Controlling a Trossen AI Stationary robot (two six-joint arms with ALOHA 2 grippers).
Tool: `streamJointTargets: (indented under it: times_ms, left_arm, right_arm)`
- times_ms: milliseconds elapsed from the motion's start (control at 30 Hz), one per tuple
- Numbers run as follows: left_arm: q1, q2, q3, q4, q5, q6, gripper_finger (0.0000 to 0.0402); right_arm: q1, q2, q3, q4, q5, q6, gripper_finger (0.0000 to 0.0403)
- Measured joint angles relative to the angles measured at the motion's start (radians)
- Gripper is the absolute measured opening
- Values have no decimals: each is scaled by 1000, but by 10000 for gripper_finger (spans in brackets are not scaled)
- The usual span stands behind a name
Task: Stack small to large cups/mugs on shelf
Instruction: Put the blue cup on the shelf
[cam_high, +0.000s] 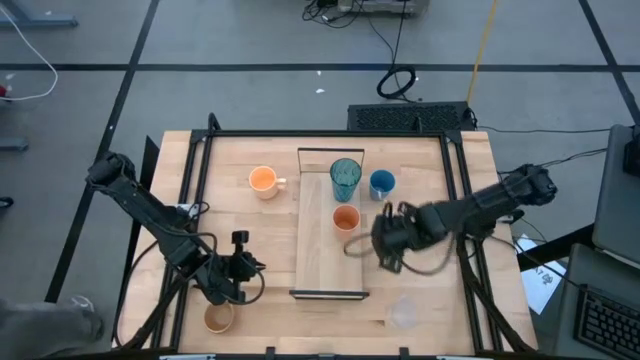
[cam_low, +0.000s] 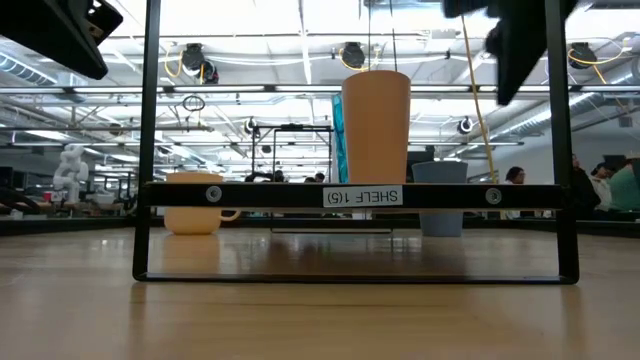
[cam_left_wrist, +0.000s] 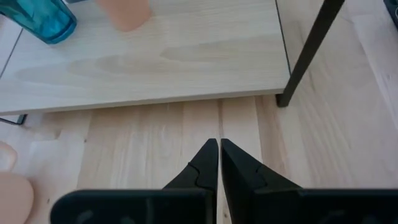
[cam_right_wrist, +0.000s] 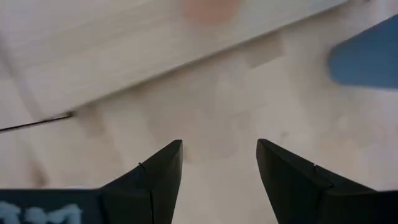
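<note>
Standing on the long pale wooden shelf board with black metal frame ends (cam_high: 328, 245), in the middle of the high view, are two cups: the tall teal translucent tumbler (cam_high: 345, 178) near the upper end and the small orange cup (cam_high: 345, 218) just below it in the picture. The blue cup (cam_high: 381, 183) stands on the wooden tabletop (cam_high: 250, 235) just right of the shelf, beside the tumbler. The orange mug with a handle (cam_high: 263, 181) is on the tabletop left of the shelf, in the upper part. The tan wooden mug (cam_high: 217, 317) is at the lower left of the table, and the clear cup (cam_high: 402, 313) is at the lower right. The right gripper (cam_high: 383, 243) is just right of the shelf, near the small orange cup; in the right wrist view its two dark fingers (cam_right_wrist: 158, 171) stand apart with bare table between them, holding nothing. The left gripper (cam_high: 243, 265) is at the lower left, between the tan mug and the shelf; in the left wrist view its fingers (cam_left_wrist: 205, 163) are pressed together and empty, pointing toward the shelf edge.
</note>
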Motion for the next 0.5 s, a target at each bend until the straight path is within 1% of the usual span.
streamJointTargets:
  times_ms: [267, 367, 500]
  left_arm:
    - [-1, 0, 0, -5, 35, 9, 21]
    - [0, 0, 0, -4, 46, 12, 21]
    - [1, 0, 0, 0, 46, 40, 21]
  right_arm:
    - [-229, 0, 0, -31, -27, -251, 199]
    - [-291, 0, 0, -16, -27, -342, 199]
    - [-342, 0, 0, -8, -32, -428, 199]
